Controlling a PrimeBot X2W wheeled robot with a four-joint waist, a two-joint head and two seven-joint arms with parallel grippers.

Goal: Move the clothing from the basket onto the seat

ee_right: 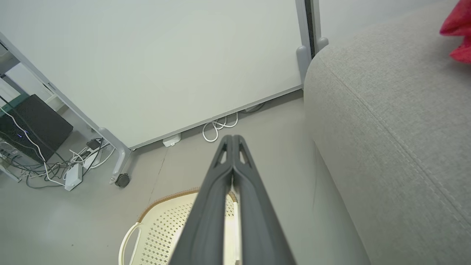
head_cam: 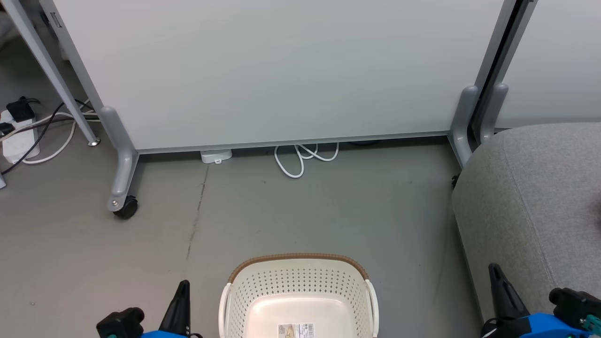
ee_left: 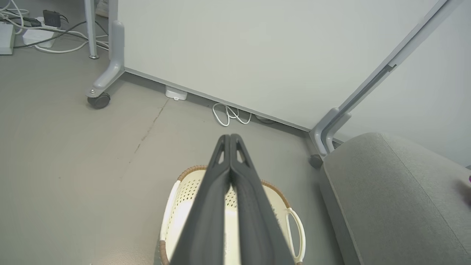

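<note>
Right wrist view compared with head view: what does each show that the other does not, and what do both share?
Right wrist view: red clothing on the seat, at the top right edge; a black box among cables at the left.
Head view: the sticker on the bottom of the basket; the left tool.
Both: the basket, with no clothing in the part that shows, the seat, the white panel, the coiled white cable and the shut right tool.

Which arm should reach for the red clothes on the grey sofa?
Probably the right. The right fingers sit shut beside the seat, and that wrist view catches the red clothing lying there. The left fingers are across the basket, farther off.
</note>
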